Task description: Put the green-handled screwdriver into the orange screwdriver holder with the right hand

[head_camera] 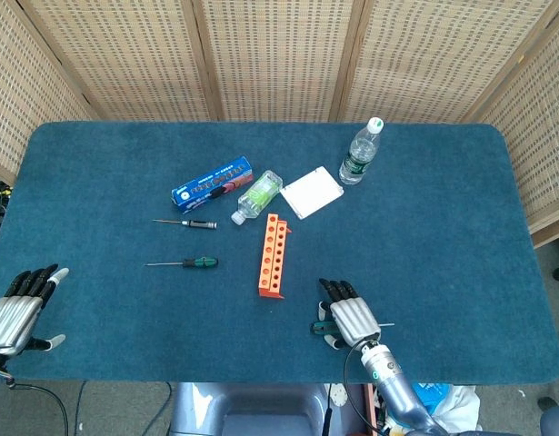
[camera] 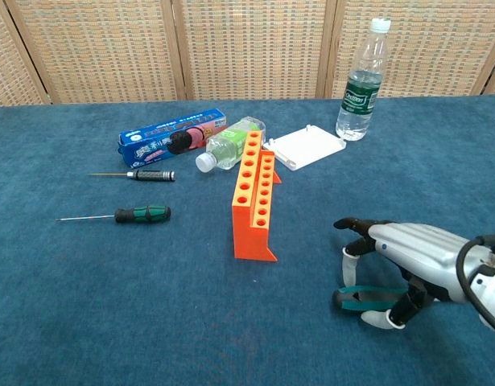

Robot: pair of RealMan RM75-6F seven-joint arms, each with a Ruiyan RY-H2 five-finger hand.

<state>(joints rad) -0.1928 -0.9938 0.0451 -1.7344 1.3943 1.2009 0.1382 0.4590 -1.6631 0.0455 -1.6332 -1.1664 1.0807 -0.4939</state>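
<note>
The orange screwdriver holder (head_camera: 272,255) (camera: 255,197) stands mid-table, its row of holes facing up. Right of it, near the front edge, my right hand (head_camera: 347,313) (camera: 412,253) arches over a screwdriver with a teal-green handle (camera: 361,298). Its fingers curl down over the handle and the thumb presses from the near side. The handle stays low on the cloth, and its thin shaft (head_camera: 388,325) pokes out to the right. My left hand (head_camera: 15,313) hovers over the front left corner with its fingers spread, holding nothing.
A green-and-black screwdriver (head_camera: 197,262) (camera: 142,214) and a black one (head_camera: 199,223) lie left of the holder. Behind it are a blue box (head_camera: 213,181), a lying green bottle (head_camera: 259,194), a white box (head_camera: 312,192) and an upright water bottle (head_camera: 361,152).
</note>
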